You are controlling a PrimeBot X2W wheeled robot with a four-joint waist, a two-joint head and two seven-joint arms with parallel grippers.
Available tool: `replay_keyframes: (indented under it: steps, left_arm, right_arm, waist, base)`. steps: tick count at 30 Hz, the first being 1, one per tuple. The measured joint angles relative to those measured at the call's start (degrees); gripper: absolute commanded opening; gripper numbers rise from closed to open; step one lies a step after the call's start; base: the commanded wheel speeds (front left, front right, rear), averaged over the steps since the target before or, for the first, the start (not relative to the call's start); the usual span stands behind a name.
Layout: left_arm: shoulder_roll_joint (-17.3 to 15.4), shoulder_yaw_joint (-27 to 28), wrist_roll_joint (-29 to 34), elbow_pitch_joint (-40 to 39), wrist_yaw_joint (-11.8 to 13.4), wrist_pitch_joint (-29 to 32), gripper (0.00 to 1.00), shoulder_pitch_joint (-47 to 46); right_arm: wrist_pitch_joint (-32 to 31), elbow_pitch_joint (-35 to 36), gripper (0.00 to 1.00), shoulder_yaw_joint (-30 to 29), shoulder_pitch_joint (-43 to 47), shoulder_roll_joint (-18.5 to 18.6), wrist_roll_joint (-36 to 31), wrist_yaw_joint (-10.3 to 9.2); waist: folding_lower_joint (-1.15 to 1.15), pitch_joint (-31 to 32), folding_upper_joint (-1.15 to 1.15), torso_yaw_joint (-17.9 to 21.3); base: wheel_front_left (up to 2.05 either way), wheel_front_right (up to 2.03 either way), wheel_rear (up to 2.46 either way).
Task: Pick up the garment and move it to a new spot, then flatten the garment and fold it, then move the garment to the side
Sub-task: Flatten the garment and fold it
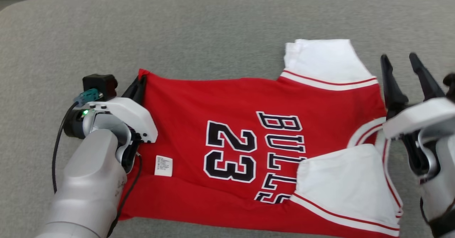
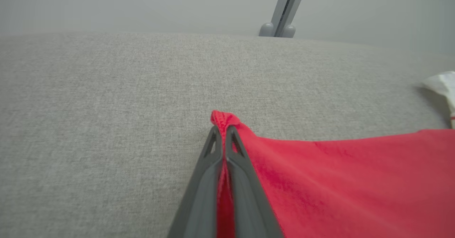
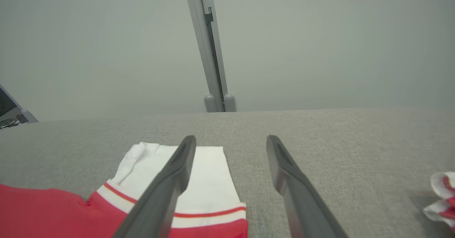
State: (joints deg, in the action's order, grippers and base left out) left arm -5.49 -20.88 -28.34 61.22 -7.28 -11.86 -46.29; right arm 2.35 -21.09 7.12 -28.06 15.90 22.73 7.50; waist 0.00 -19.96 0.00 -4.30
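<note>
Left jaws are clenched on the jersey [image 1: 199,99]: the far hem corner is pinched between them, and a small nub of red hem pokes out past the tips in the left wrist view. Both fingers [image 2: 202,181] lie low along the counter [image 1: 213,28].

Right jaws are released, spread wide with nothing between them. They hang just off the neck end of the jersey. I can't tell whether they touch the cloth.

Jersey spans between the two sets of jaws, hem at the left jaws, neck at the right jaws. It lies mostly flat, print side up. The far white sleeve [image 1: 323,58] sticks out ahead and to the left of the right jaws. In the right wrist view the left finger crosses over it; the other finger is over bare counter. The near white sleeve [image 1: 341,184] is folded in over the tail of the lettering. A white label [image 1: 164,166] sits on the red just right of the left wrist.

Room to move:
- Ahead of the left jaws and to their left: bare grey counter out to the far edge and its rounded corner.
- Ahead of the right jaws and to their right: bare counter to the far edge. A grey upright post [image 3: 209,53] stands behind that edge.
- Far right of the right jaws: a bit of white-and-red trim [image 3: 442,195]. I can't tell which part of the jersey it is.
- The near edge of the jersey runs off the bottom of the head view, so the margin there is unknown.
</note>
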Motion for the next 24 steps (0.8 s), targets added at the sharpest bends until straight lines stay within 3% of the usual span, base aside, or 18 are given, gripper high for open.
replay_keyframes:
  steps: [6,8,17,19,20,21,24]
  left_arm:
    - [1.56,-3.37,-1.15,-0.48,-0.15,-0.27,0.0,-1.19]
    - [2.14,-5.63,-2.65,-1.01,-0.15,-0.3,0.0,-1.26]
    - [2.52,-9.85,-6.44,-1.54,-0.15,-0.59,0.0,-2.12]
    - [2.52,-10.72,-7.28,-1.49,-0.15,-0.6,0.0,-2.12]
    - [2.55,-11.18,-7.68,-1.44,-0.15,-0.6,0.0,-2.12]
    - [2.56,-11.52,-8.11,-1.38,-0.15,-0.62,0.0,-2.11]
    - [2.44,-12.16,-9.37,-1.32,-0.15,-1.12,0.0,-2.11]
  right_arm:
    - [-2.53,-10.87,1.0,4.24,-10.1,1.6,1.6,0.0]
    - [-4.39,-17.98,1.0,6.21,-14.66,2.21,2.18,0.0]
    - [-9.75,-31.86,1.0,10.6,-22.28,2.2,4.53,0.0]
    - [-11.07,-33.96,0.43,11.04,-23.6,1.92,5.88,0.0]
    - [-11.6,-34.71,0.29,11.54,-24.14,1.82,6.31,0.0]
    - [-11.68,-35.34,0.0,12.0,-24.53,1.81,6.65,0.0]
    - [-10.78,-35.79,0.0,13.21,-24.8,1.87,8.62,0.0]
  waist:
    - [0.0,-2.1,0.0,-3.66]
    - [0.0,-2.83,0.0,-5.32]
    - [0.0,-3.36,0.0,-7.14]
    - [0.0,-3.23,0.0,-7.14]
    - [0.0,-3.14,0.0,-7.14]
    - [0.0,-3.03,0.0,-7.13]
    - [0.0,-2.71,0.0,-7.12]
  base:
    - [0.0,0.0,0.0]
    - [0.0,0.0,0.0]
    - [0.0,0.0,0.0]
    - [0.0,0.0,0.0]
    - [0.0,0.0,0.0]
    - [0.0,0.0,0.0]
    - [0.0,0.0,0.0]
